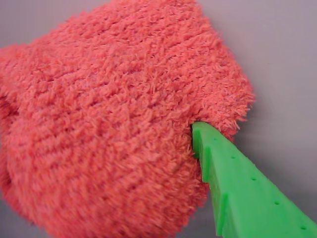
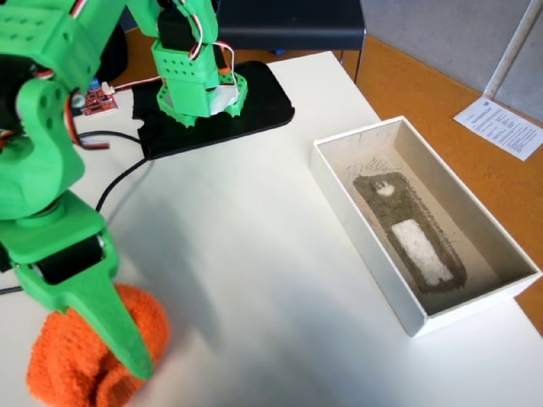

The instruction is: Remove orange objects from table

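Here, then, line by line:

Orange lump: a fuzzy knitted lump (image 2: 72, 352) sits on the white table (image 2: 254, 254) at the lower left of the fixed view, near the table's front edge.

Long axis: it runs roughly left to right in the fixed view; the lump is rounded and no end is clearly a front.

Claw: the green gripper (image 2: 136, 360) has one pointed finger (image 2: 114, 318) pressed into the lump's right side; in the wrist view the same kind of finger (image 1: 237, 188) digs into the fuzz (image 1: 119, 124). The second finger shows in neither view, so I cannot tell whether the claw is clamped or apart.

Hidden: the lump's bottom is cut off by the frame edge in both views; the arm covers part of its top.

Fixed view only: a white box (image 2: 361, 229) lies well apart to the right, a black mat (image 2: 263, 106) holds the arm's base, and a small red board (image 2: 97, 102) lies beside it.
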Robot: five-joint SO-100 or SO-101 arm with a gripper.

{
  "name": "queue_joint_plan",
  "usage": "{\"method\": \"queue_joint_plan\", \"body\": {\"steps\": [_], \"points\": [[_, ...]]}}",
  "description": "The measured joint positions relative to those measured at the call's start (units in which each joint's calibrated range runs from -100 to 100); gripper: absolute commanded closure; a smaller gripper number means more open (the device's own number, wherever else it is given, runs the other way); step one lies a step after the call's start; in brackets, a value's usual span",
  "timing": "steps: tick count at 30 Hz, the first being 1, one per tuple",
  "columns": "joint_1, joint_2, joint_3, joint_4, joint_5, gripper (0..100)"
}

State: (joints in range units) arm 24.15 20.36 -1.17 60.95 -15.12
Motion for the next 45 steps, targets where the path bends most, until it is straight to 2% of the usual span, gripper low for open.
{"method": "queue_joint_plan", "body": {"steps": [2, 4, 6, 10, 18, 23, 26, 32, 36, 41, 45], "points": [[0.9, 0.0, 0.56, -0.1, 0.49, 60], [1.56, 0.09, 1.59, -0.6, 1.03, 79], [1.97, 0.36, 2.44, -1.49, 1.86, 83], [2.21, 0.36, 3.47, -3.48, 2.49, 100], [2.13, 0.36, 5.15, -6.06, 6.74, 100], [0.08, -0.62, 4.96, -8.64, 6.94, 100], [-4.43, -3.75, 1.59, -8.64, 5.76, 100], [-19.35, -14.91, -8.62, -8.54, 4.54, 100], [-36.82, -23.21, -12.27, -8.54, 5.13, 100], [-59.04, -33.66, 0.75, -12.02, 6.94, 100], [-65.44, -39.37, 14.52, -15.3, 5.81, 100]]}}
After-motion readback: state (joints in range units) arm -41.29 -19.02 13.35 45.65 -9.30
